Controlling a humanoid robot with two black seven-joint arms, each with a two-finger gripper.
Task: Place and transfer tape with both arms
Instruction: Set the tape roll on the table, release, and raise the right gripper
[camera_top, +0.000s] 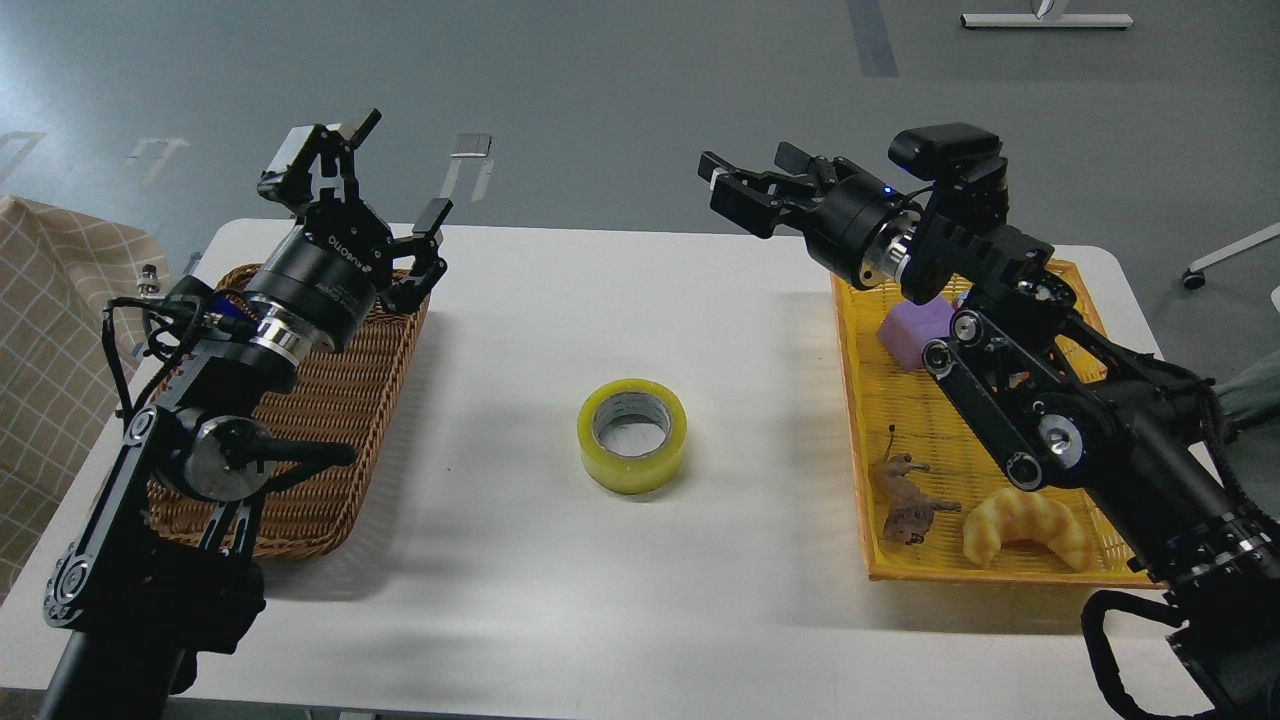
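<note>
Tape (632, 436): a thick roll of translucent yellow tape with a whitish-grey core; it lies flat, hole upward, near the middle of the surface (620, 300); nothing touches it; it sits between the two trays and well apart from both.

Left gripper (395, 185): raised above the far end of the wicker tray; fingers spread wide, one pointing up and far, the other out to the right; nothing held between them.

Right gripper (745, 190): raised over the far right part of the surface, pointing left; its fingers stand wide apart with nothing between them; well apart from the tape.

Left arm (190, 450): comes in from the near left corner and rises over the wicker tray; black links with silver joint discs.

Right arm (1060, 420): comes in from the near right corner and crosses above the yellow tray, hiding part of it.

Wicker tray (330, 440): brown, woven, on the left side of the surface; partly covered by the left arm.

Yellow tray (905, 420): on the right side of the surface; it holds a purple block (915, 332) at the far end, a small brown animal figure (905, 500) nearer, and a croissant-shaped bread (1025, 525) at the near end.

Cloth (45, 330): beige with a white check, at the far left edge beside the surface.
</note>
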